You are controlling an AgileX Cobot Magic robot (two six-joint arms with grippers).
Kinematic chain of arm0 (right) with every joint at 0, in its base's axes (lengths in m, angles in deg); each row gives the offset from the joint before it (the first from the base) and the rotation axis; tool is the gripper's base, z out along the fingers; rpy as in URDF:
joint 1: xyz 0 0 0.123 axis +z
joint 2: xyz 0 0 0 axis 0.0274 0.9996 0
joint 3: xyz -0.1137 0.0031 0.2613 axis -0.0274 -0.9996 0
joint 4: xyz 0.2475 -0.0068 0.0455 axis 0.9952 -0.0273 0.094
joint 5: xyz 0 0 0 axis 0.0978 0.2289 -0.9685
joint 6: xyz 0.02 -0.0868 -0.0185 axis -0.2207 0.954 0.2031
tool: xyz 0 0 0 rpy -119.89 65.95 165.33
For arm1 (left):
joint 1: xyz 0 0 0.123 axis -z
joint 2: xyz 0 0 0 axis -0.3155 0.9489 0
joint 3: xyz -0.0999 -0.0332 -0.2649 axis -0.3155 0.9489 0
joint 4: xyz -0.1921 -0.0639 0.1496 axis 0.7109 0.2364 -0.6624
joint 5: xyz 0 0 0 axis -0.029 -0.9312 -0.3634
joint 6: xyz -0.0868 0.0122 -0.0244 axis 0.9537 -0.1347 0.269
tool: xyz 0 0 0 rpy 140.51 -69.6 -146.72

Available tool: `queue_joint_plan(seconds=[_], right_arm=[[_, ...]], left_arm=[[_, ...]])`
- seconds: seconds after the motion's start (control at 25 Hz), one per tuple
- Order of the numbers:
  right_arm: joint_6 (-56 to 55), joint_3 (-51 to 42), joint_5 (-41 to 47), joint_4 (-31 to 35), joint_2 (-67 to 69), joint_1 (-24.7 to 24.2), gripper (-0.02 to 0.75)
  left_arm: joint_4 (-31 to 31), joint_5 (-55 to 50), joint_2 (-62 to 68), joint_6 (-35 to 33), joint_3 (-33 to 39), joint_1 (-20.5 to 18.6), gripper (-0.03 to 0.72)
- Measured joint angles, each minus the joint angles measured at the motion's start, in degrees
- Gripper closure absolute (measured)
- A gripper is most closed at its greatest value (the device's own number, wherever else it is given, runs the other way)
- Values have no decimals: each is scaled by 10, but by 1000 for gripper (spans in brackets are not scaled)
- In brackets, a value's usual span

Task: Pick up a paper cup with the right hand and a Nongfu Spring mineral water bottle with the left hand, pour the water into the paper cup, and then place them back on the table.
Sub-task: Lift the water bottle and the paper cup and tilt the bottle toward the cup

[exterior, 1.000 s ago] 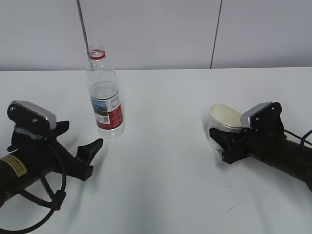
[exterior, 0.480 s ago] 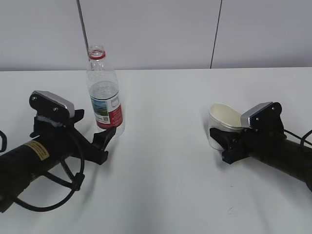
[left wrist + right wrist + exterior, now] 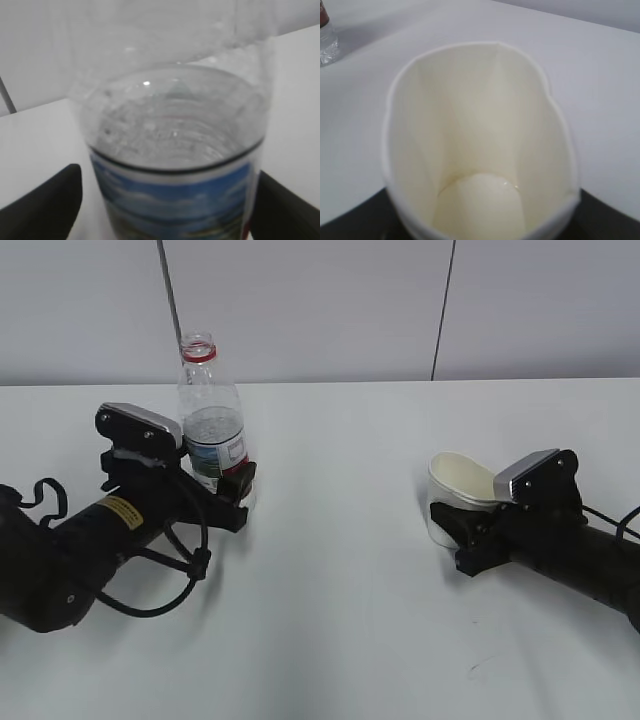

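The Nongfu Spring bottle (image 3: 214,435) stands upright and uncapped on the white table (image 3: 340,590), with water (image 3: 175,125) up to just above its label. My left gripper (image 3: 215,486) is open, with one finger on each side of the bottle's lower body (image 3: 175,195). The left finger (image 3: 47,205) stands clear of the bottle and the right finger (image 3: 287,210) is close against it. My right gripper (image 3: 452,525) is shut on the off-white paper cup (image 3: 462,480), which is squeezed into an oval and tilted. The cup's inside (image 3: 480,150) looks empty.
A grey wall runs behind the table's far edge. A small dark scuff mark (image 3: 478,668) lies near the front right. The bottle's base also shows at the top left of the right wrist view (image 3: 326,40).
My left arm has moved forward and right until its open fingers straddle the bottle. The right gripper and the cup have not moved.
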Motion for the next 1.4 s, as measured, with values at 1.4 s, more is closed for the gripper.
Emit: queue_joint_plan(seconds=[1.4], right_arm=[[-95, 41, 3, -145, -7, 75, 348]], left_arm=[[6, -27, -56, -70, 19, 0, 316]])
